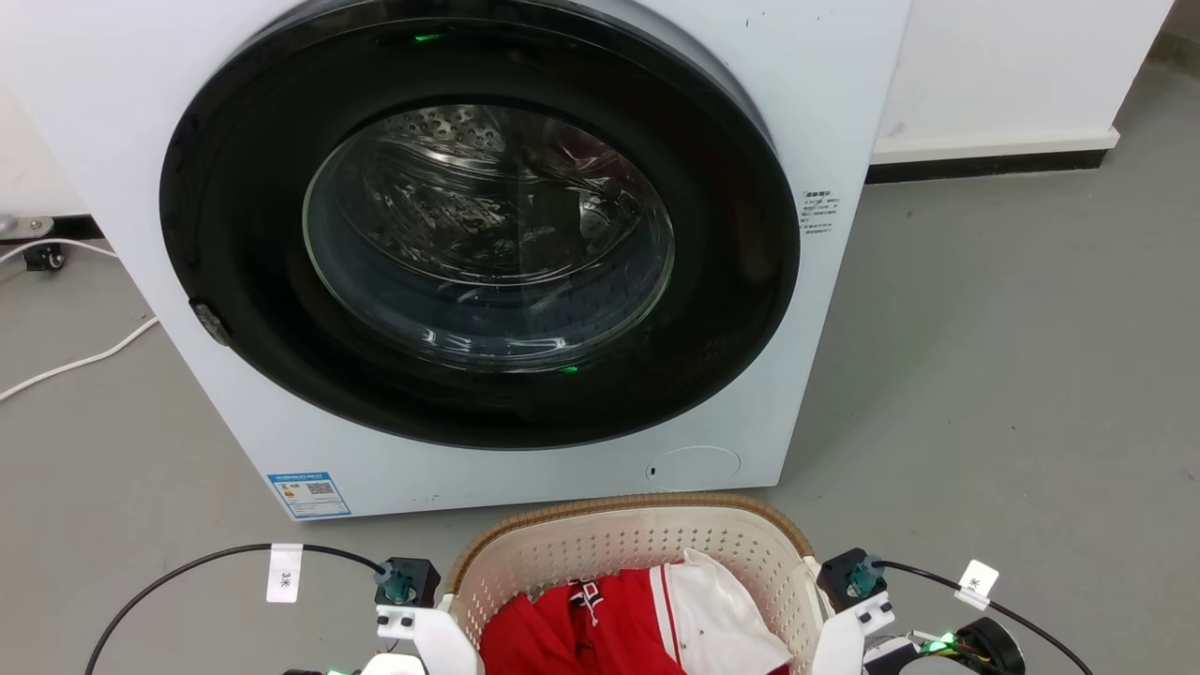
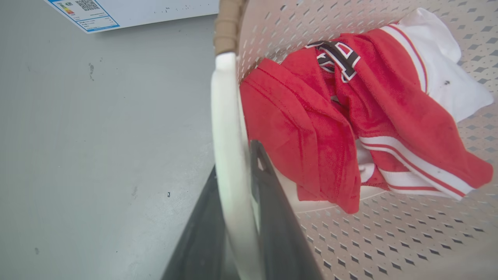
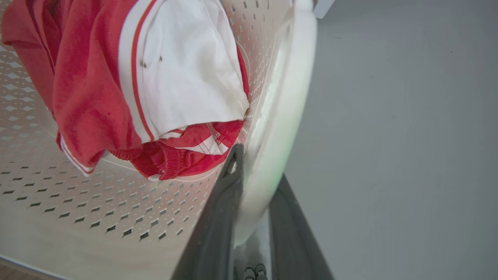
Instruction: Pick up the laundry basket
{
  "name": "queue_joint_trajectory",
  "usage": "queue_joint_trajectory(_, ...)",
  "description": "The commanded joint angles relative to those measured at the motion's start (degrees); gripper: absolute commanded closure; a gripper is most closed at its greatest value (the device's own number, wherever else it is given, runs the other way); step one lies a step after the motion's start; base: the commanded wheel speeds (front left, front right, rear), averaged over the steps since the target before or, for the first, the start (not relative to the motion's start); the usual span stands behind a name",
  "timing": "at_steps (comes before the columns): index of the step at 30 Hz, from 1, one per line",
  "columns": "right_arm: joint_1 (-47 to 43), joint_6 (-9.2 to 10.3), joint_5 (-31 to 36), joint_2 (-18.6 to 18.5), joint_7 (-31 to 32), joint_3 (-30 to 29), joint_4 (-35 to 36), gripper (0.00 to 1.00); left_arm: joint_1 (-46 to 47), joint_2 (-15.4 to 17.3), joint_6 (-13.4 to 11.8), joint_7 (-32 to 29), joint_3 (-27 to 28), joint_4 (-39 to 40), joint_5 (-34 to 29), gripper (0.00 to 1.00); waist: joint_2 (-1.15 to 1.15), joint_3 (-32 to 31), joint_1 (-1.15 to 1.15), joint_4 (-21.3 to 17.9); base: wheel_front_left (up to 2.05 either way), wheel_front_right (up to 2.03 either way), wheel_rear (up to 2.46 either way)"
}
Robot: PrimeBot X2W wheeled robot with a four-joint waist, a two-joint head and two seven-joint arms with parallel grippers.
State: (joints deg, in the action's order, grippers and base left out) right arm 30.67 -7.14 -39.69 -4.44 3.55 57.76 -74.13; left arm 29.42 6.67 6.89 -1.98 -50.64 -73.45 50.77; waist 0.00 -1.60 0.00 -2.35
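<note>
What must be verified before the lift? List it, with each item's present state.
1. Left gripper closed on the left handle, a finger on each side: ok.
2. Right gripper closed on the right handle, a finger on each side: ok.
3. Clothes lie inside the laundry basket, none hanging over the rim: ok.
4. Gap between basket and washer for a clean rise: cannot tell.
5. Grip tight enough to carry the load: cannot tell.
</note>
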Motion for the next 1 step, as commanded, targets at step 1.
queue_joint_trajectory(1, 0.5, -0.65, 0.1, 1.01, -0.49, 0.39, 0.58, 1.0, 1.04, -1.19, 1.02, 0.39, -0.4, 0.76, 0.39, 1.0, 0.0, 0.05, 0.0, 0.01, 0.0, 0.0, 0.0)
